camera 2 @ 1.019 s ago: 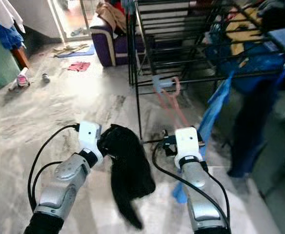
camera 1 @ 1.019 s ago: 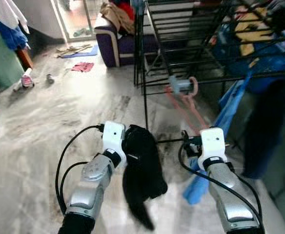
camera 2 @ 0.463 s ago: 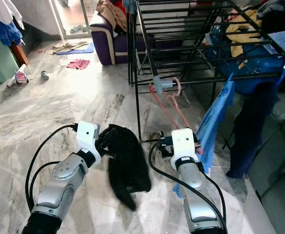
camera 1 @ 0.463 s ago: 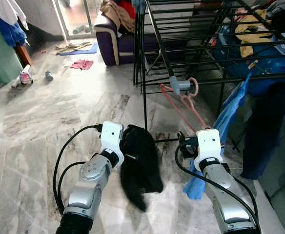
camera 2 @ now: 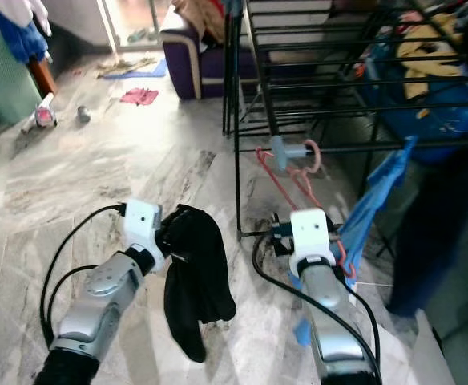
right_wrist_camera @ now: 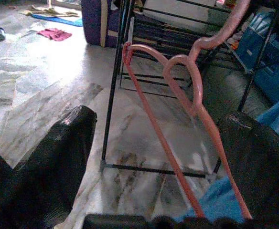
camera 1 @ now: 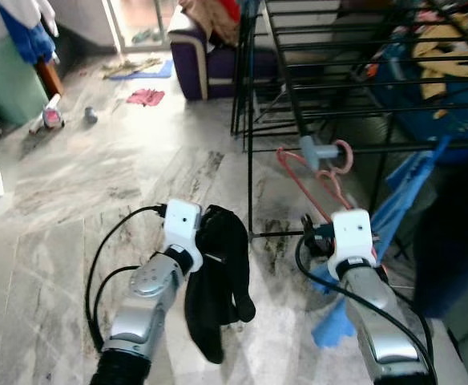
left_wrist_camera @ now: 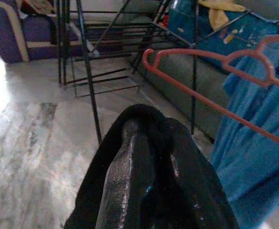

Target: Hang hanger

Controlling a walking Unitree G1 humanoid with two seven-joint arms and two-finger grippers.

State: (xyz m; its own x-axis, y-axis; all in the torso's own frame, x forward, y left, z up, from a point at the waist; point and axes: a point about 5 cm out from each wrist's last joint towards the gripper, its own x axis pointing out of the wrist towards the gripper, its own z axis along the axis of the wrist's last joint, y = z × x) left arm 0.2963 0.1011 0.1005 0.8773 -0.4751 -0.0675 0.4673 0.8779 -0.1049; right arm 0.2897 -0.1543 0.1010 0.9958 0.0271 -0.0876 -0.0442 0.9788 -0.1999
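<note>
1. Gripping a black cloth point(camera 1: 218, 289), the left gripper point(camera 1: 206, 241) is closed around its bunched top, and the cloth is dangling toward the floor point(camera 1: 74, 200); a loose pinch could be letting it slide out.
2. Standing wide open, the right gripper point(right_wrist_camera: 163, 157) is framing the pink hanger point(right_wrist_camera: 177, 119) without clamping it, judging by the right wrist view.
3. Hooking over a rail of the black rack point(camera 1: 298, 104), the hanger is slanting down toward the right gripper beside a blue cloth point(camera 1: 378, 216); pushing it could be knocking the hook off, or snagging that cloth.
4. Comparing with the earlier frames, the whole scene is sitting shifted, so the camera is moving; the cloth is now hanging longer and straighter, and both arms are moving along with the camera.
</note>
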